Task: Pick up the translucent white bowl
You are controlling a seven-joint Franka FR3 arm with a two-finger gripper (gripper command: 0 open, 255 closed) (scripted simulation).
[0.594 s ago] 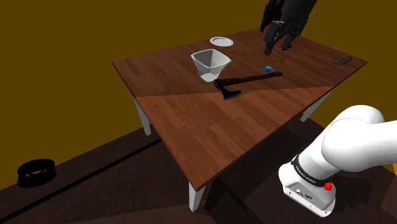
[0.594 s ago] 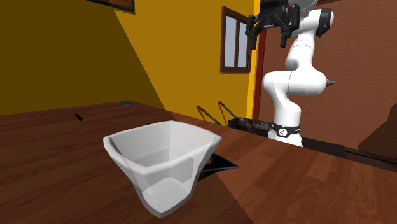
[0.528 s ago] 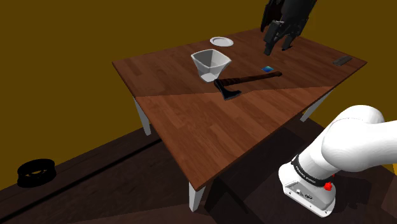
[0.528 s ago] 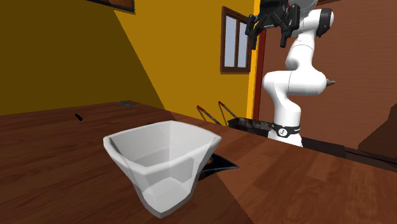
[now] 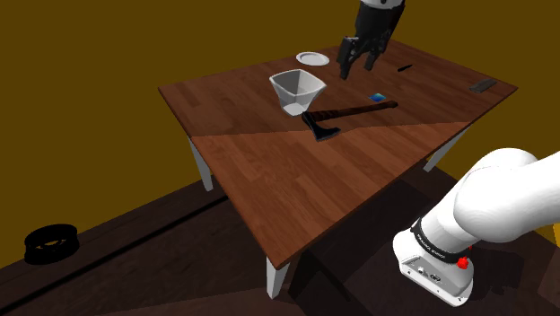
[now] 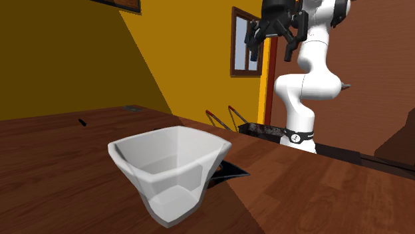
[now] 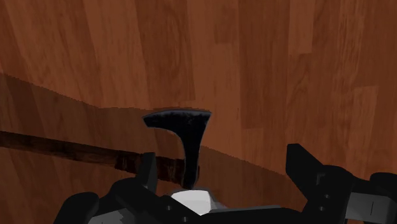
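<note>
- Since half a second back the claw (image 5: 356, 65) has swung toward the shoulder view's left, off the far right part of the counter (image 5: 269, 179) and over to just by the plate (image 5: 313, 58). Nothing on the counter has budged.
- Leftmost of the bunch is the bowl (image 5: 297, 90). It's pale and see-through-ish with a squarish rim tapering to a small base, sitting upright toward the far side. It's right up front in the second exterior view (image 6: 169, 169).
- Just behind it, near the far edge, is the plate, not touching.
- Next over, the axe (image 5: 345, 114) lies flat with its head right by the bowl's base; can't tell if they touch. The wrist view looks down on that head (image 7: 180, 127).
- Then the claw itself (image 6: 269, 46): released, fingers spread, nothing in it, hanging well above the counter and off to the bowl's right.
- My take: carry on left until one finger's inside the rim and one outside, then drop straight down. Pinch a flat wall, not a corner, and pick a side away from the axe head. Those walls slope, so bite deep or it'll probably slip.
</note>
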